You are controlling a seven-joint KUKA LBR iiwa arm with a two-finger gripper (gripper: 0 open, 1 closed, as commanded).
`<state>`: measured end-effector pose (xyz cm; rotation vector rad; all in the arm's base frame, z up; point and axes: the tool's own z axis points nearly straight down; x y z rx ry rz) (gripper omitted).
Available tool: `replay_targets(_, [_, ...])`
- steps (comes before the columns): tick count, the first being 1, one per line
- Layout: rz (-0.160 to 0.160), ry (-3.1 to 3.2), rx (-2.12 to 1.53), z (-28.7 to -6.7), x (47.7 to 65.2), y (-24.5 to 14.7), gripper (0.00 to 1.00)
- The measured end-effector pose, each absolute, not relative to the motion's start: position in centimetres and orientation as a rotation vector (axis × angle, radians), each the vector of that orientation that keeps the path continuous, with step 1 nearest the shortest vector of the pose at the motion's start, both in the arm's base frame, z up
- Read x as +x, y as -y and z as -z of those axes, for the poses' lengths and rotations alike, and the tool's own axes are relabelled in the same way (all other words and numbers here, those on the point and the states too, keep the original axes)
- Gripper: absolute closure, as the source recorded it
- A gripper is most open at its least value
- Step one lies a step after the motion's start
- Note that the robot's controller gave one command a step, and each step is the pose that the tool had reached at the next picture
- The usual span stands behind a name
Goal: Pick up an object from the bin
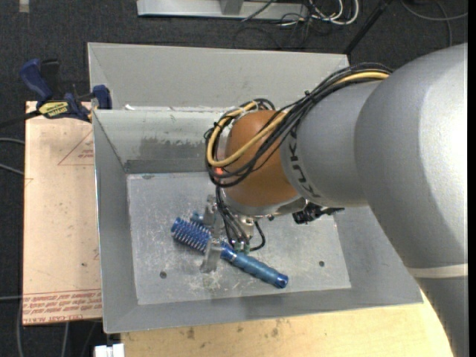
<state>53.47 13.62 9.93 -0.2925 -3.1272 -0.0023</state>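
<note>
My gripper (216,253) reaches down to the bin floor near the middle front, under the orange cover. A blue brush head with bristles (193,233) lies just left of the fingers, touching or nearly touching them. The brush's blue handle lies slanted just right of the fingertips, its upper end close against them. The brush sits between the fingers.
The big grey arm and its cables cover the right and back of the bin. The bin floor is scuffed, with bare room at the left and front right.
</note>
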Motion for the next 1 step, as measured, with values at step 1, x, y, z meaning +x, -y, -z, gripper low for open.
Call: replay_targets(1, [0.006, 3.076, -0.656, -7.09, 53.14, -13.40, 0.00])
